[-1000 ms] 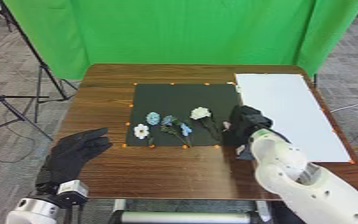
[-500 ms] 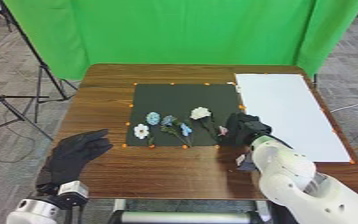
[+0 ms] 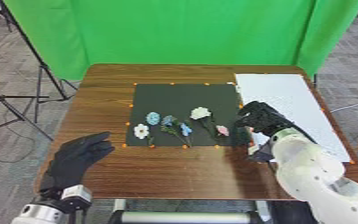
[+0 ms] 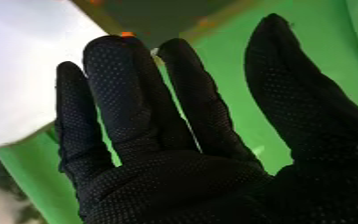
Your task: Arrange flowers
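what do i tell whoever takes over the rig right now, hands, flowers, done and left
Right robot hand: open, holding nothing, over the left edge of the white sheet.
Left robot hand: closed, holding nothing, at the table's left side.
Flowers: on the dark mat, nearer half. Small white flower at left, blue flowers beside it, larger white flower further right, pink flower rightmost.
Done: these flowers are laid on the mat.
Left: can't tell the intended layout; probably check the spacing before moving any.
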